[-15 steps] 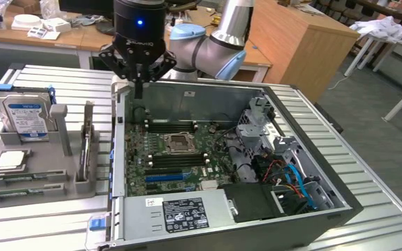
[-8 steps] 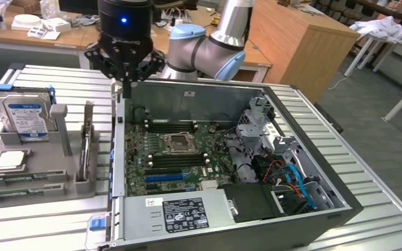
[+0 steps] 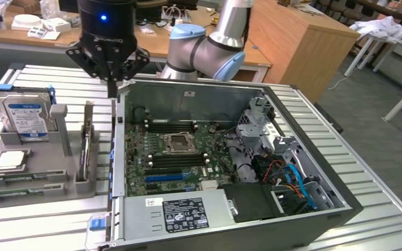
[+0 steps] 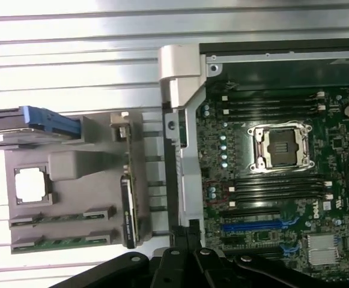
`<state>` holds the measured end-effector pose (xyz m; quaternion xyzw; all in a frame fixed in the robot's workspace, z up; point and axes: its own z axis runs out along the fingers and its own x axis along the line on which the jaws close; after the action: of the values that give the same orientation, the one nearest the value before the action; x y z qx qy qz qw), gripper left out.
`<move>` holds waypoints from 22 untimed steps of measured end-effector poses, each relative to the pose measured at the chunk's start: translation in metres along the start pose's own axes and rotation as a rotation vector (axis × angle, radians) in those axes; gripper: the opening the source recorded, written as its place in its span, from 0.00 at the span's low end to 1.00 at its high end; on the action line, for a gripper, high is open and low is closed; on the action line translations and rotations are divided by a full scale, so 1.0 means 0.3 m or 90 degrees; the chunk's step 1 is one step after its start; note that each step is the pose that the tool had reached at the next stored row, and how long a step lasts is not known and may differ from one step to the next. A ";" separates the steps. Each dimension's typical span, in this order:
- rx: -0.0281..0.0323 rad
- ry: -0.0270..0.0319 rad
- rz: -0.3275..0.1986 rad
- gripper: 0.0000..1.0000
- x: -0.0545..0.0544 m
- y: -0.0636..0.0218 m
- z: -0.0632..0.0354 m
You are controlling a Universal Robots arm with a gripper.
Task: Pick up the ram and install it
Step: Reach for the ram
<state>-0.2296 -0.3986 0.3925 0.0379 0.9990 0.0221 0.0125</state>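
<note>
The gripper, fingers pressed together and empty, hangs above the computer case wall. Lowered like that, it could clip the wall and miss the ram at its 7 o'clock in the exterior view.

I read "DELL", white and sideways, on the motherboard. White brand lettering sat on the black body of the end effector, but I couldn't make it out. Print on the power supply label and the hard drive blue label was too small to read.
</note>
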 end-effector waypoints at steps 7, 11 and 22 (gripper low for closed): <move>-0.0001 -0.0001 0.001 0.11 0.066 -0.004 -0.001; 0.0000 -0.0001 0.002 0.11 0.104 -0.006 -0.001; 0.0001 -0.0002 0.003 0.11 0.212 -0.015 -0.002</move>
<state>-0.2934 -0.3982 0.3914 0.0404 0.9989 0.0220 0.0126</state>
